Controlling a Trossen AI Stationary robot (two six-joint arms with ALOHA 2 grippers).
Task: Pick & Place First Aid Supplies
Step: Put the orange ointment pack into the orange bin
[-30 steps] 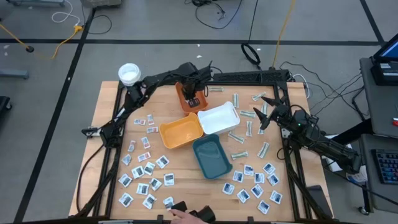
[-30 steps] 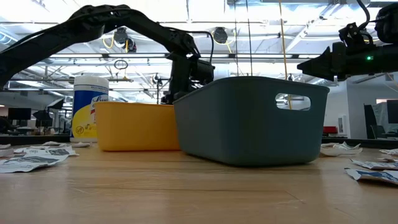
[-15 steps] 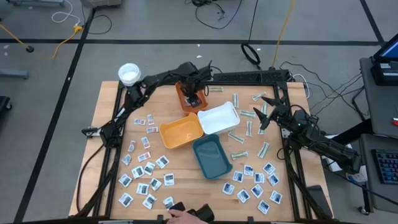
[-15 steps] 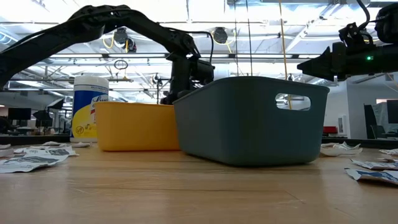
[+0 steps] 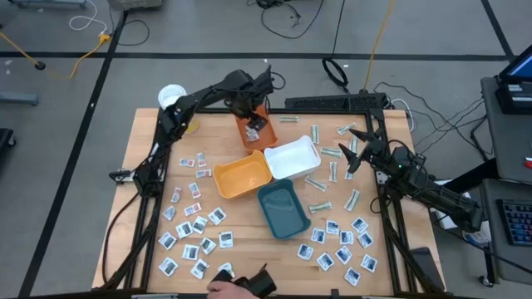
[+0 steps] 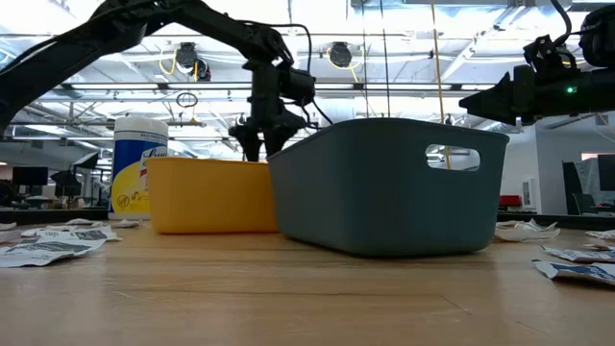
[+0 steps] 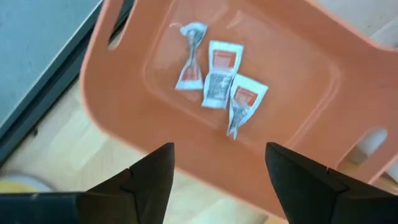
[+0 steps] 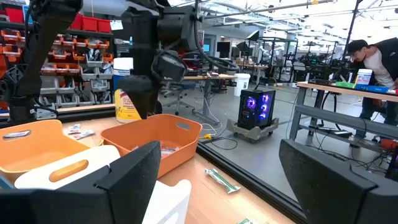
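Observation:
A dark orange tray [image 5: 253,133] stands at the table's far middle. On its floor lie three white sachets with reddish print [image 7: 217,78]. My left gripper [image 7: 219,149] hangs open above the tray's near-left rim, fingers pointing down, with nothing between them [image 6: 259,147]. More square white sachets [image 5: 193,226] lie flat on the table's left and near right [image 5: 341,245], and pale strips [image 5: 320,184] lie at the right. My right gripper [image 5: 350,154] hovers open above the strips, holding nothing.
A yellow-orange tray [image 5: 243,177], a white tray [image 5: 293,158] and a teal tray [image 5: 283,208] stand together mid-table. A white-lidded canister [image 5: 172,98] stands at the far left corner. A person's hand [image 5: 241,286] reaches in at the near edge.
My left gripper has risen out of the dark orange tray and opened. The sachets stay on the tray floor. The hand at the near edge has shifted a little.

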